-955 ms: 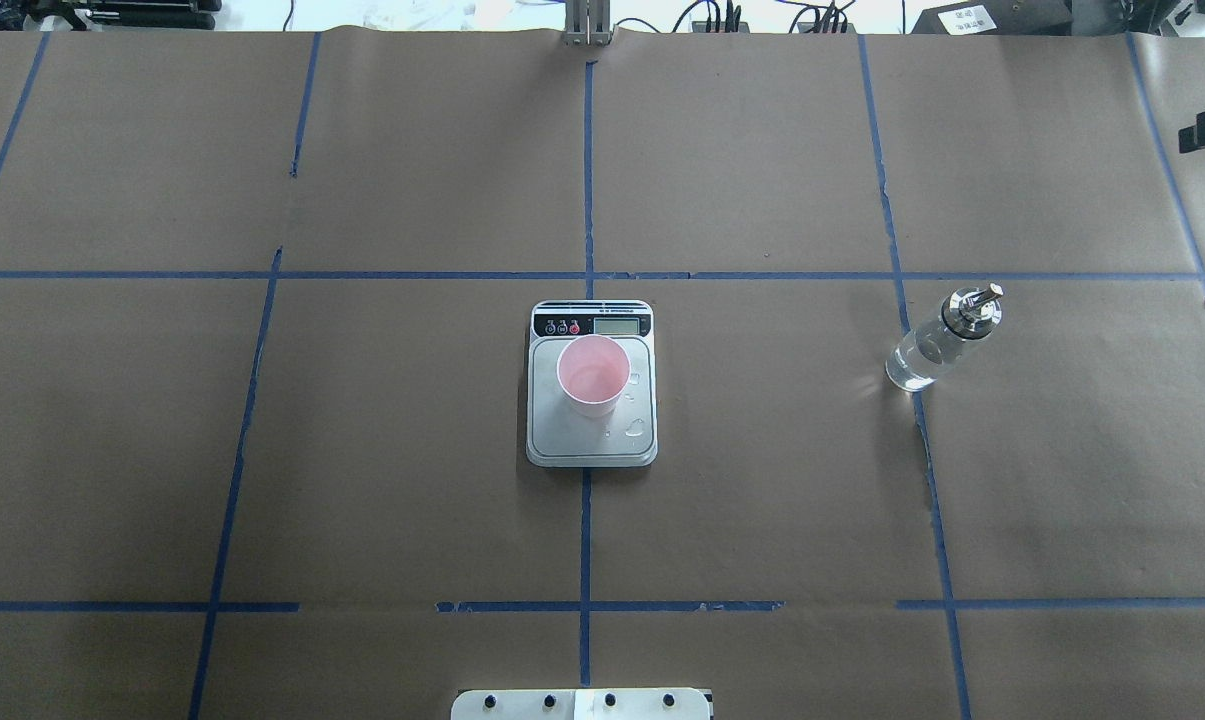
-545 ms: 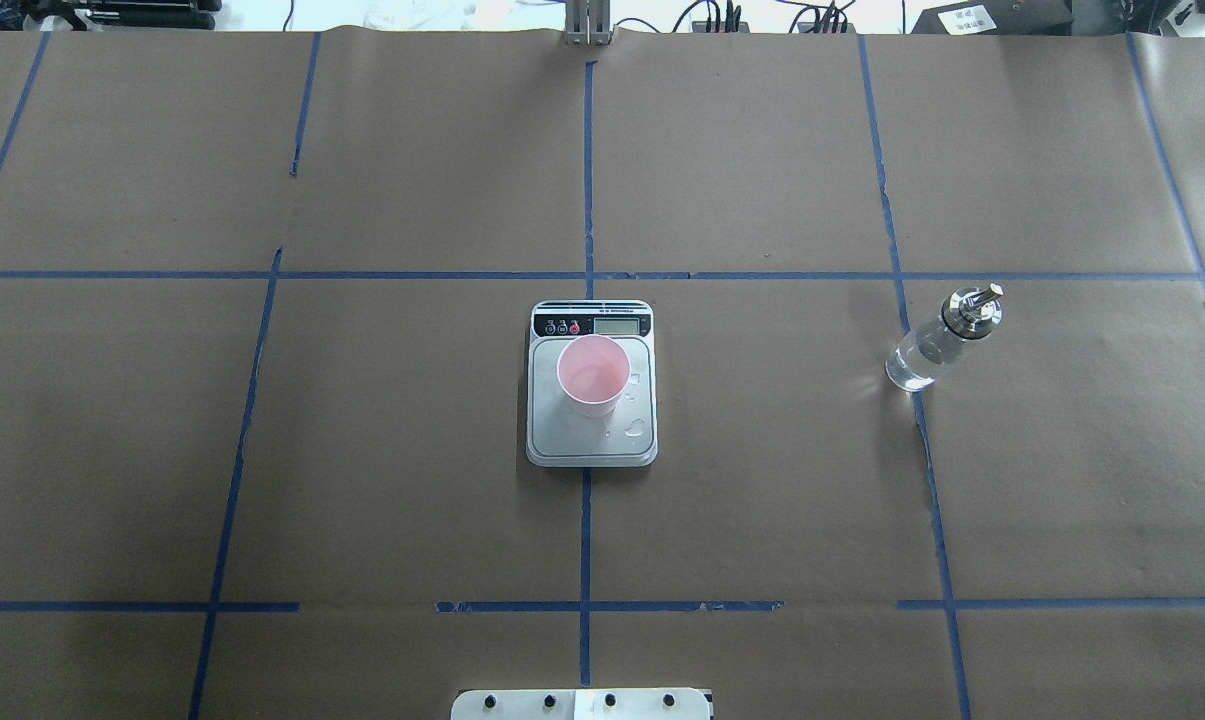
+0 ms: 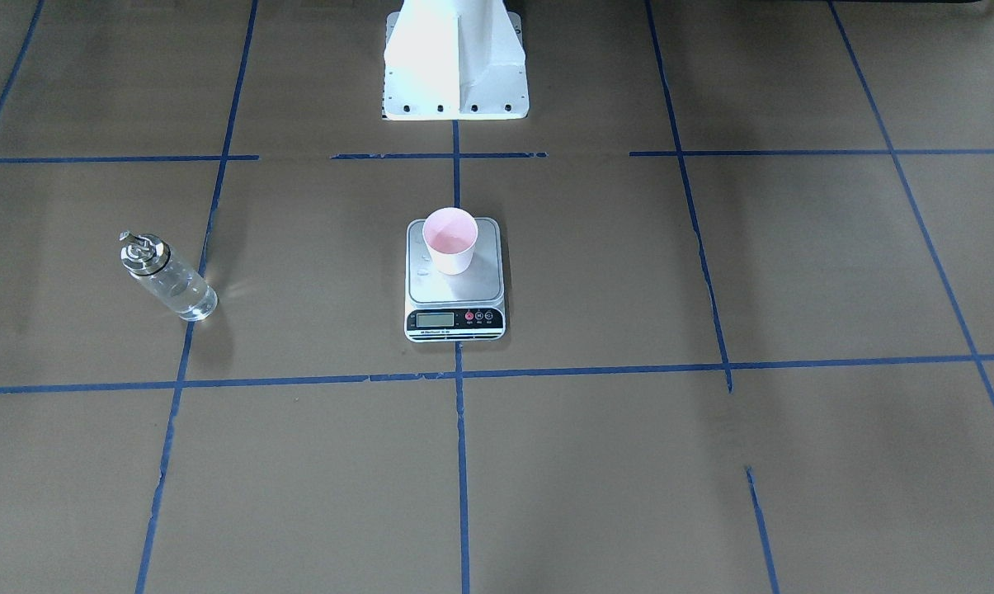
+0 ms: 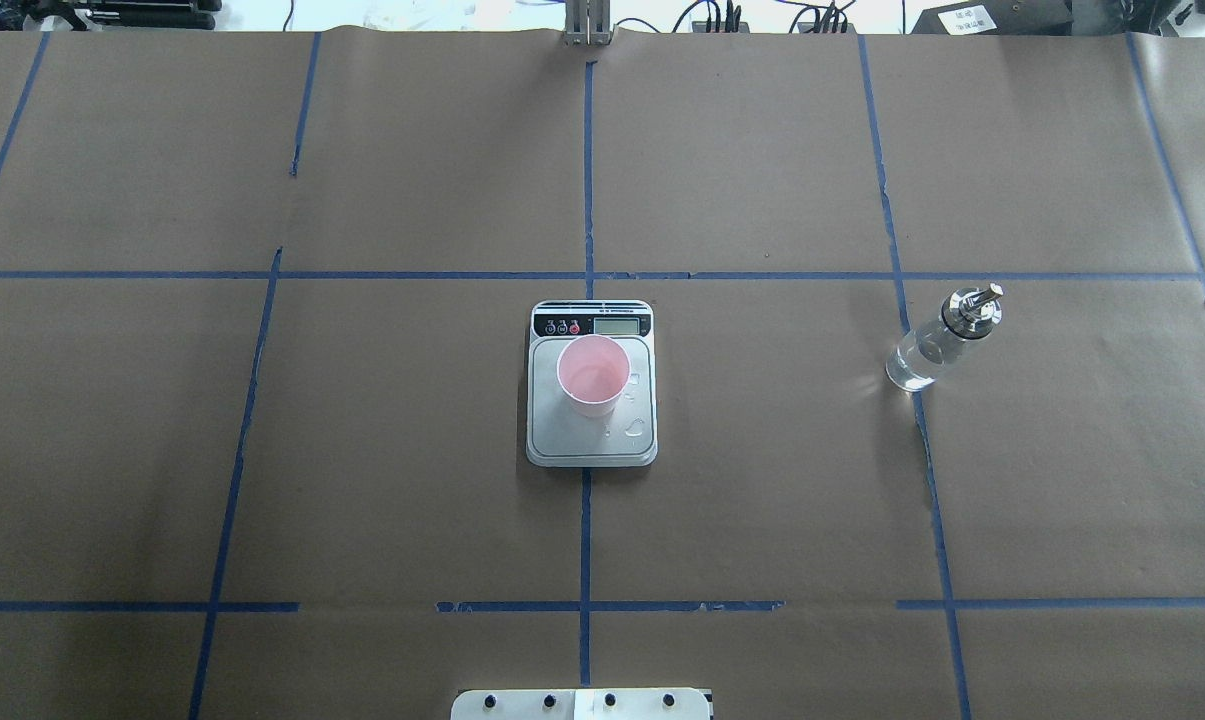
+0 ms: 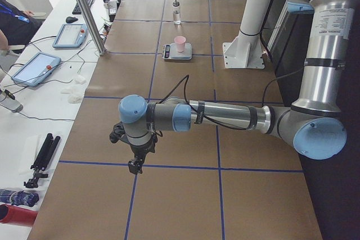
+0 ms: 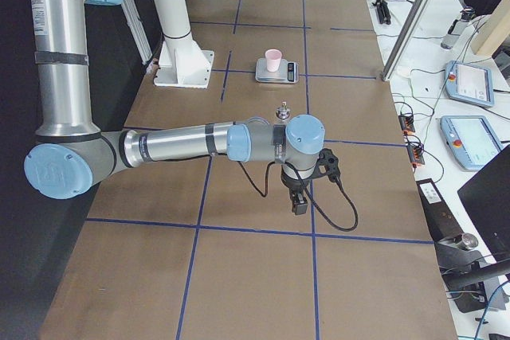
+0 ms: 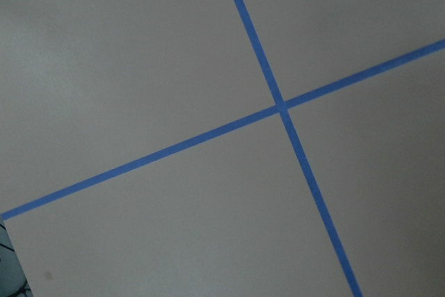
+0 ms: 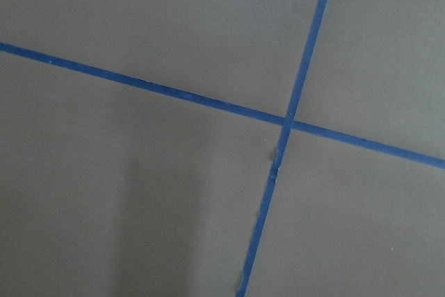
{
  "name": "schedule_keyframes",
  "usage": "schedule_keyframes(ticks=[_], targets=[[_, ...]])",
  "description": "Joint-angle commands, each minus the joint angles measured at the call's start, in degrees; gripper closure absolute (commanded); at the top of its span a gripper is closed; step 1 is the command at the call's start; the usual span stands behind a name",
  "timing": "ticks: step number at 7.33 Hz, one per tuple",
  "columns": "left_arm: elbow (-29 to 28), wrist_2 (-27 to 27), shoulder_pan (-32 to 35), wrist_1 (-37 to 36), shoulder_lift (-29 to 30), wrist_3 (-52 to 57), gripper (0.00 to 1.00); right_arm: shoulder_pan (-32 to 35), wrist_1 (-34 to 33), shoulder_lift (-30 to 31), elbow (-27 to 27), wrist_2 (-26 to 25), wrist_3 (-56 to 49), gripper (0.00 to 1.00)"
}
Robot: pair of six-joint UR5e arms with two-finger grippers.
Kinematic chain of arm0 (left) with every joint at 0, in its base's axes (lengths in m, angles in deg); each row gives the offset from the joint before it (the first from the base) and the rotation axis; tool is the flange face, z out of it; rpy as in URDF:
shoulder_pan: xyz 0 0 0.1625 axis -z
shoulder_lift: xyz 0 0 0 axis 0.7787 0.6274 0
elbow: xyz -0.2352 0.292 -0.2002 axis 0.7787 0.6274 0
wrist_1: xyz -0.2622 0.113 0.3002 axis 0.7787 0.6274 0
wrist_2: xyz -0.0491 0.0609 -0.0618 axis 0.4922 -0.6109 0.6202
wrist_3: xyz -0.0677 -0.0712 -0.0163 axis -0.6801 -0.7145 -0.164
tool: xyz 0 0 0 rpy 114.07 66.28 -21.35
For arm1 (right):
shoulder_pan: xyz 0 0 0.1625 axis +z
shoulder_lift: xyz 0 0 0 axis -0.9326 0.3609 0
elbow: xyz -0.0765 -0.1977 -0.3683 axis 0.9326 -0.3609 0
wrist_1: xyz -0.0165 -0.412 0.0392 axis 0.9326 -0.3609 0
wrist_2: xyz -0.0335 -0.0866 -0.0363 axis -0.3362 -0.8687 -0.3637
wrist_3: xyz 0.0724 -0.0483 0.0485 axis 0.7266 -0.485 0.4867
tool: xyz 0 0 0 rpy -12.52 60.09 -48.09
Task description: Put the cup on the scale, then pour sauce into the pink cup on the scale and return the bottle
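While the cup (image 4: pixel 593 375) stands on the scale (image 4: pixel 592 445), well apart from the left end effector (image 5: pixel 134 166) and right end effector (image 6: pixel 297 207), the bottle (image 4: pixel 937 340) stands between the right one and the scale. Both end effectors are empty, but I cannot tell whether either is open or closed.

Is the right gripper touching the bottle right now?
Apart. Overhead view shows the bottle standing alone, no gripper near it; exterior right view shows the right gripper hanging over bare paper.
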Motion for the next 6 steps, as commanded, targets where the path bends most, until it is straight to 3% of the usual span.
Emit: schedule_keyframes(ticks=[1, 6], targets=[[-1.6, 3.8, 0.0, 0.2, -3.4, 1.2, 0.00, -0.1, 0.9, 0.4, -6.5, 0.1, -0.5, 0.00], [0.7, 3.4, 0.1, 0.1, -3.9, -1.8, 0.00, 0.4, 0.9, 0.5, -6.5, 0.4, 0.0, 0.00]])
